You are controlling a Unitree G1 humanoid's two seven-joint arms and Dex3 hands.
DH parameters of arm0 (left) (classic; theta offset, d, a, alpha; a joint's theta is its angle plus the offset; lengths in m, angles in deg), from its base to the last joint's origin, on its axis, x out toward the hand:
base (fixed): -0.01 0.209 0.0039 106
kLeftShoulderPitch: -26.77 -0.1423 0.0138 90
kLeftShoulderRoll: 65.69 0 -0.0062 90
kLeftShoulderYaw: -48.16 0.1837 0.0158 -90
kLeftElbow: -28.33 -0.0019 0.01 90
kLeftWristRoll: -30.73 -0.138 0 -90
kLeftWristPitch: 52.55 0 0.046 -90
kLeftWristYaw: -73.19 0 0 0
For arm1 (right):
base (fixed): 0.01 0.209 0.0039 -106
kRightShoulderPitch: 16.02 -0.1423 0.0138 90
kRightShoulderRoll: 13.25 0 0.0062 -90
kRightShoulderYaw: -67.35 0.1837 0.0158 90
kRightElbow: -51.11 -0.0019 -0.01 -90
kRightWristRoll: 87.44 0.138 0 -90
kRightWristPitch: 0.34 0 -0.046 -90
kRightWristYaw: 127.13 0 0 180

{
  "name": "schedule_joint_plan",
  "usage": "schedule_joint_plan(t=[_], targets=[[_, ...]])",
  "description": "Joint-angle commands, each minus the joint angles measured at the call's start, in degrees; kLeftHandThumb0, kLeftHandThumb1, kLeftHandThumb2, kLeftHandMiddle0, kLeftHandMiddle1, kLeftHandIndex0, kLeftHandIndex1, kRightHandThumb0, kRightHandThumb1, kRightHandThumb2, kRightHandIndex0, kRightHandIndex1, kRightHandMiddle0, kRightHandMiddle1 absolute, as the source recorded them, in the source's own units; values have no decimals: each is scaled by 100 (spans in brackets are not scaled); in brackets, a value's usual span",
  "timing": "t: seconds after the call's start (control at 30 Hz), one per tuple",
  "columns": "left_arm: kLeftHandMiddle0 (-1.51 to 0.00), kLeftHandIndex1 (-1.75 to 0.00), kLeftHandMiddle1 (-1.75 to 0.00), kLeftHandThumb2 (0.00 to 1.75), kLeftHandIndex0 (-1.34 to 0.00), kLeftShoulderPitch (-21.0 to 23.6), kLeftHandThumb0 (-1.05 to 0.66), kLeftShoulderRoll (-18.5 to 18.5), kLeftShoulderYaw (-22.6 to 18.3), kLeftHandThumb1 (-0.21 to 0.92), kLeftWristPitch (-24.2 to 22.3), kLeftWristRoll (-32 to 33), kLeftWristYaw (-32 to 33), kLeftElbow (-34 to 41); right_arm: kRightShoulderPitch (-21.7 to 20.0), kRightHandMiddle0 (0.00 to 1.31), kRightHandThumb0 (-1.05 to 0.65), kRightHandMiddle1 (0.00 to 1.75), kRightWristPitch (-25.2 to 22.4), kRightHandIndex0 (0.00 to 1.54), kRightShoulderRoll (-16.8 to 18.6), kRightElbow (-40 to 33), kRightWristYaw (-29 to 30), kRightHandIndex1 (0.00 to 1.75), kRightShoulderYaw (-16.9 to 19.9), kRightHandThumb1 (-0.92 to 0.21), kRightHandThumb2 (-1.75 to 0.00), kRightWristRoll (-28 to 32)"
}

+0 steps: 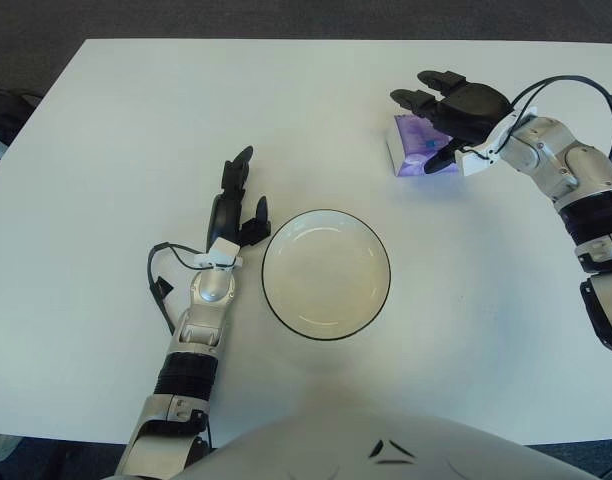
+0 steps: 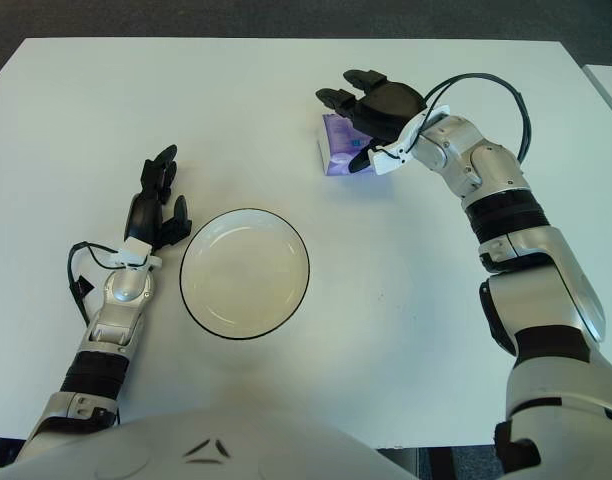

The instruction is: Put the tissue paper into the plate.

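The tissue pack point(image 1: 408, 150) is a small purple packet lying on the white table at the back right. My right hand point(image 1: 428, 125) is over it, black fingers spread past its far edge and the thumb at its near side; the fingers are open and not closed on it. The hand hides most of the pack's right part. The plate point(image 1: 286, 300) is white with a dark rim, empty, in the middle near the front. My left hand point(image 1: 236, 195) shows just left of the plate, fingers extended, holding nothing.
The white table point(image 1: 116, 130) ends at dark carpet at the back and on both sides. A black cable point(image 1: 158, 285) loops beside my left wrist. A dark object point(image 1: 1, 115) sits off the table's left edge.
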Motion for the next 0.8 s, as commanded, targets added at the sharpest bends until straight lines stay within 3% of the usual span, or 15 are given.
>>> schedule_joint_plan(t=[0.0, 0.77], targets=[[-31, -60, -6, 86, 0, -395, -69, 14, 13, 92, -160, 32, -39, -290, -157, 0, -105, 0, -52, 0, -56, 36, -91, 0, -12, -92, -10, -41], [-30, -59, -6, 85, 0, -388, -69, -47, -90, 92, -190, 162, -120, -305, -267, 0, -105, 0, -322, 0, -6, 157, -439, 0, -22, -91, -5, -10]])
